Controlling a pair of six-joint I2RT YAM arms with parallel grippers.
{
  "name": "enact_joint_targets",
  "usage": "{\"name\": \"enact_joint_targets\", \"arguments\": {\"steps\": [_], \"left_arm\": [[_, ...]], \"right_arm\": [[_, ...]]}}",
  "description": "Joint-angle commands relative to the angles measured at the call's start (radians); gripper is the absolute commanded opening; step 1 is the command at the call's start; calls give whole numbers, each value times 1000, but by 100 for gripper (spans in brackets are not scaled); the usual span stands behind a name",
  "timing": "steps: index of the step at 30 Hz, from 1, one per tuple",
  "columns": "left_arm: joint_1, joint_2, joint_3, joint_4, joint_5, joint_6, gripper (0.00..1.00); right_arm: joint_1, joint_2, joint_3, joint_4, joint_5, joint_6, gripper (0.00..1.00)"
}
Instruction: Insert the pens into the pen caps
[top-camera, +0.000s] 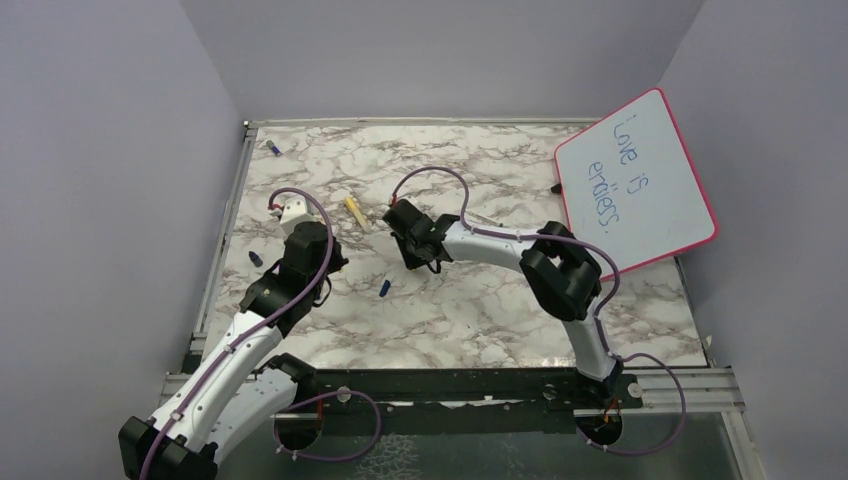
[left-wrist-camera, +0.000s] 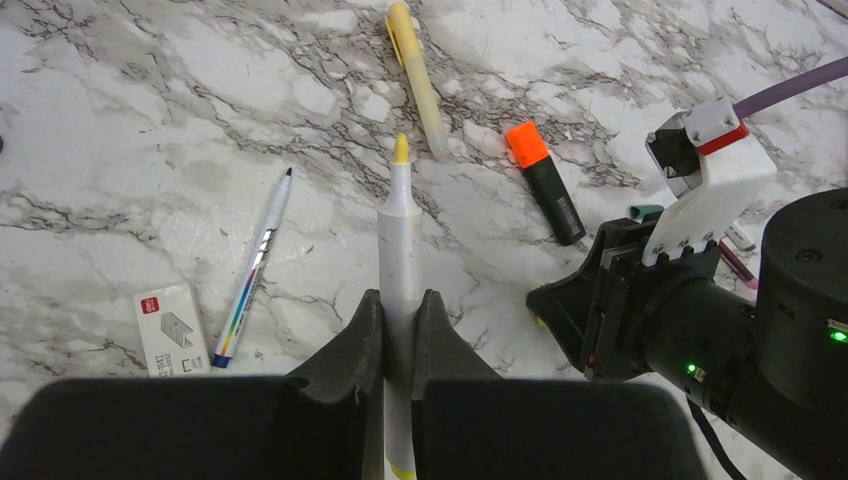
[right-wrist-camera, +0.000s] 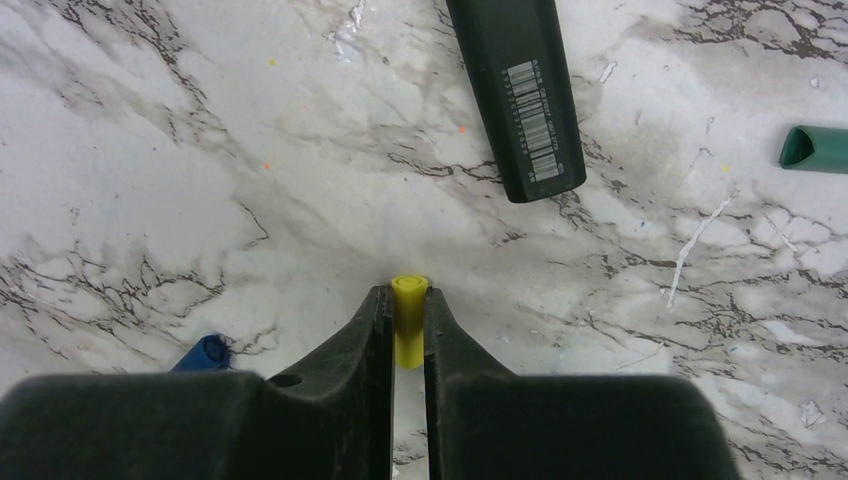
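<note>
In the left wrist view my left gripper (left-wrist-camera: 400, 300) is shut on a white pen (left-wrist-camera: 400, 235) whose yellow tip points away from me, toward a loose yellow pen (left-wrist-camera: 417, 75) on the marble. In the right wrist view my right gripper (right-wrist-camera: 406, 295) is shut on a short yellow pen cap (right-wrist-camera: 408, 320), held at the fingertips close to the table. A blue cap (right-wrist-camera: 203, 353) lies at its lower left and a green cap (right-wrist-camera: 812, 148) at the far right. The right gripper's body (left-wrist-camera: 610, 310) stands to the right of the held pen. A dark red pen (left-wrist-camera: 737, 262) shows behind it.
A black highlighter with an orange end (left-wrist-camera: 545, 180) lies between the two grippers. A multicolour ballpoint (left-wrist-camera: 255, 265) and a small staples box (left-wrist-camera: 170, 328) lie left of the held pen. The pink-framed whiteboard (top-camera: 635, 180) leans at the back right. Another blue cap (top-camera: 256, 258) lies by the left edge.
</note>
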Motion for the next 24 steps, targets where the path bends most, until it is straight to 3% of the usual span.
{"name": "enact_joint_targets", "arguments": {"steps": [1, 9, 17, 24], "left_arm": [[2, -5, -4, 5, 32, -4, 0], [2, 29, -18, 75, 188, 53, 0], [0, 51, -72, 287, 553, 129, 0], [-11, 63, -141, 564, 847, 56, 0]], "right_arm": [[9, -42, -66, -11, 29, 17, 9], [9, -218, -206, 152, 66, 57, 9], [7, -501, -399, 383, 98, 85, 9], [7, -754, -518, 557, 86, 120, 9]]}}
